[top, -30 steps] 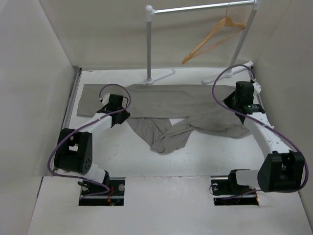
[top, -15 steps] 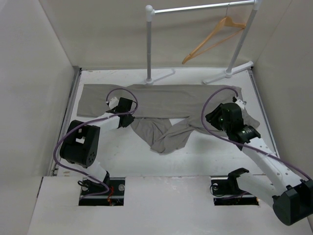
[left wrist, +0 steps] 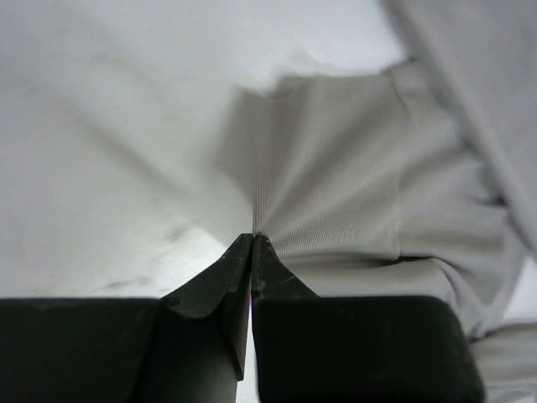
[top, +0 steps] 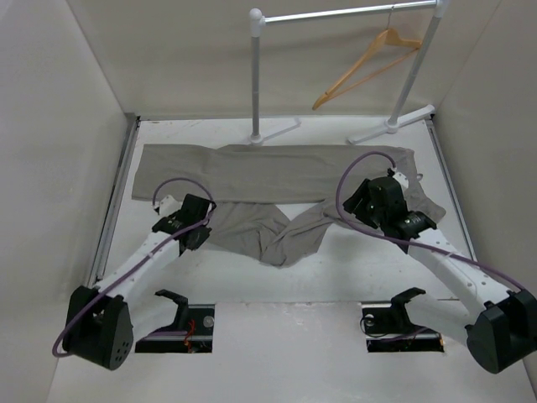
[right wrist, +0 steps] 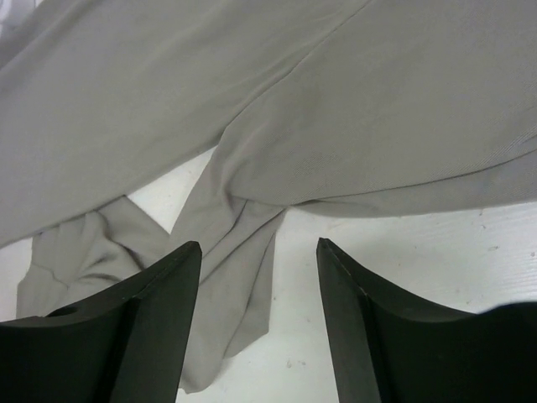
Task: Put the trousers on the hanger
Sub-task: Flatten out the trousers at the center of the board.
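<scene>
1. Your desk (top: pixel 352 269) carries the trousers (top: pixel 277 172), spread along its far edge, with a bunched part reaching the middle.
2. The rail (top: pixel 254 75) stands at the far edge.
3. The hanger (top: pixel 361 67) hangs on it near the far right corner.
4. Your left fingers (left wrist: pixel 239 269) are clamped on a trousers fold.
5. Your right fingers (right wrist: pixel 159 319) stand apart over the cloth.

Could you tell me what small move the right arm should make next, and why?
Probably lower the right gripper and close on the trousers: its fingers are open above the cloth, while the left gripper pinches a fold.
</scene>
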You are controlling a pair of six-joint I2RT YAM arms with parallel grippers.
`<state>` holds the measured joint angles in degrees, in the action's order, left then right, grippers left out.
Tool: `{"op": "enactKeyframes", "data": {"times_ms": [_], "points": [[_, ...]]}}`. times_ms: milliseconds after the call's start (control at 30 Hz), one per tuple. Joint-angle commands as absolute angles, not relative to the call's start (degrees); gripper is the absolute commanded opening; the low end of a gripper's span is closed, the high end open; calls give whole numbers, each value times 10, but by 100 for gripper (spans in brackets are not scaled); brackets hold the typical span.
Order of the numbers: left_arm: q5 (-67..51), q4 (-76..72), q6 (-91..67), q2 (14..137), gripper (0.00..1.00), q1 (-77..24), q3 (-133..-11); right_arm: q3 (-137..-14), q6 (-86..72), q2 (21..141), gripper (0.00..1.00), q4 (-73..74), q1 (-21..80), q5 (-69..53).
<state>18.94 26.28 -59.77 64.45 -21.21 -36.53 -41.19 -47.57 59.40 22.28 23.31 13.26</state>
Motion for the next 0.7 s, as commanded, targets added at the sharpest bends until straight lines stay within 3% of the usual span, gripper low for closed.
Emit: {"op": "enactKeyframes", "data": {"times_ms": [0, 233, 400, 433, 533, 667], "points": [[235, 406, -634, 582, 1, -188, -328, -425, -462, 587, 64, 206, 238, 140], [287, 521, -613, 439, 6, -60, -315, -382, -464, 516, 67, 238, 213, 129], [231, 482, -618, 430, 55, -46, -305, -359, -461, 473, 68, 255, 210, 108], [237, 484, -623, 418, 60, -42, -306, -357, -459, 468, 68, 256, 210, 107], [254, 491, -632, 395, 66, -7, -314, -357, -451, 458, 68, 262, 210, 94], [212, 486, -647, 409, 64, 49, -309, -355, -454, 450, 68, 264, 222, 85]]}}
